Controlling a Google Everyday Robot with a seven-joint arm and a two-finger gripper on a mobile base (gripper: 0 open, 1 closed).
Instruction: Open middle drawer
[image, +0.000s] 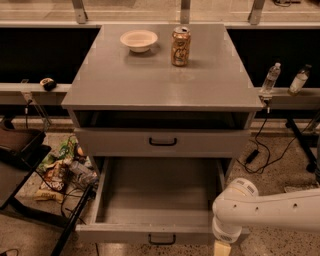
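Note:
The middle drawer (125, 233) is pulled out toward me. Its plain grey tray (160, 190) is bare, and a small black loop handle (162, 240) sits on its low front. The taller-fronted drawer (115, 142) above it is closed. My white arm (270, 210) reaches in from the right. My gripper (221, 248) hangs near the drawer's front right corner, at the bottom edge of the view and mostly cut off. It is apart from the handle.
A white bowl (139, 40) and a soda can (180, 46) stand on the cabinet top (160, 85). Two bottles (270, 77) stand on a rail at the right. Snack bags and cables (60, 167) lie on the floor at the left, beside a black stand (20, 145).

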